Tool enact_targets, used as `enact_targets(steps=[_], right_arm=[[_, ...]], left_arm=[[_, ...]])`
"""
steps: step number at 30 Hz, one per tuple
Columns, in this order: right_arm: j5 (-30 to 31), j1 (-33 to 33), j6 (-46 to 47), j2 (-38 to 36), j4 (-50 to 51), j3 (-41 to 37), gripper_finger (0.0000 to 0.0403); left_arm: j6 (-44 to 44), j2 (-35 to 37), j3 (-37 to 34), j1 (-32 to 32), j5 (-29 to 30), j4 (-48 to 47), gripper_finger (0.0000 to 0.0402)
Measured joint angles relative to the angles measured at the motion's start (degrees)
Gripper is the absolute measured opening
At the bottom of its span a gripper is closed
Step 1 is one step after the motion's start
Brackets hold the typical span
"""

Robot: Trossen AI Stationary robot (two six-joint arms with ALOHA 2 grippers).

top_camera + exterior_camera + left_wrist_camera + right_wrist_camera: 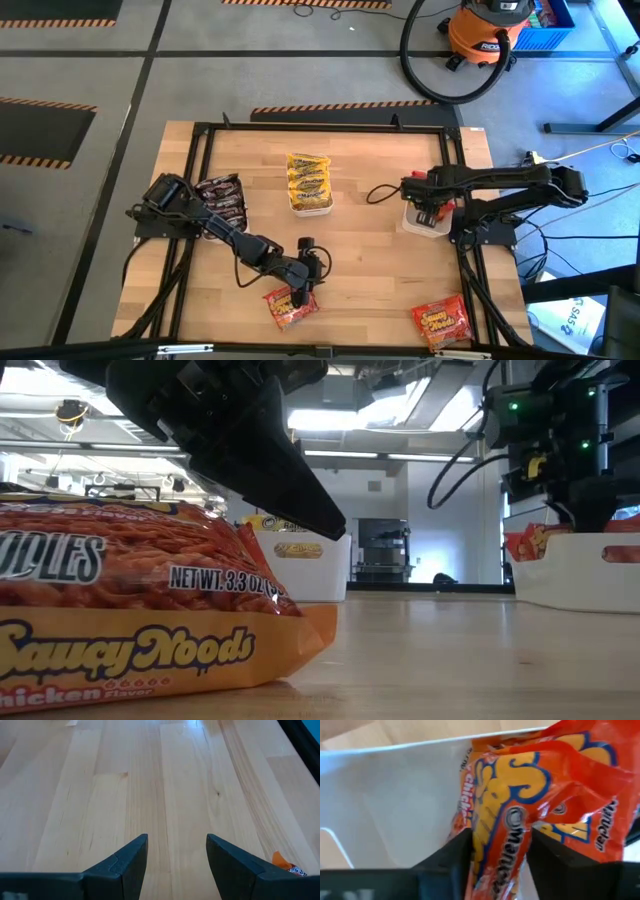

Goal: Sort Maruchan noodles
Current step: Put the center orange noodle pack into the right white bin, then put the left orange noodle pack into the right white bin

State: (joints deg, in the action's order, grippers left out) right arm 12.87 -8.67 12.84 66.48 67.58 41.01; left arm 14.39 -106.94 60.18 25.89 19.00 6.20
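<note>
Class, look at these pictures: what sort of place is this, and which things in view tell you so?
Most likely a workshop or robotics lab, not a home. Hazard-striped tape marks the grey floor, an orange shop vacuum with a black hose stands beyond the wooden table, and the low view shows an open hall with ceiling strip lights.

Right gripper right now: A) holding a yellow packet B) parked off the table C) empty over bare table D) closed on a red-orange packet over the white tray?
D: in the right wrist view the right gripper pinches a red-orange packet between its fingers, over the white tray.
</note>
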Motion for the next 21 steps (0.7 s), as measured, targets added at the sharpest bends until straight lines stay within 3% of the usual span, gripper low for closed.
enact_targets(steps=[4, 8, 16, 21], right_arm=[[1.2, 0.0, 0.5, 0.0, 0.2, 0.2, 0.0208], [3.1, 0.0, 1.8, 0.0, 0.2, 1.6, 0.0231], [3.6, 0.0, 3.1, 0.0, 4.4, 9.1, 0.0221], [-3.8, 0.1, 9.8, -0.1, 7.4, 14.9, 0.0207]], left_arm=[[0.0, 0.0, 0.0, 0.0, 0.0, 0.0, 0.0195], [0.0, 0.0, 0.0, 0.0, 0.0, 0.1, 0.0195], [0.0, 0.0, 0.0, 0.0, 0.0, 0.3, 0.0195], [-1.5, 0.0, 0.0, 0.2, -1.8, 0.2, 0.0195]])
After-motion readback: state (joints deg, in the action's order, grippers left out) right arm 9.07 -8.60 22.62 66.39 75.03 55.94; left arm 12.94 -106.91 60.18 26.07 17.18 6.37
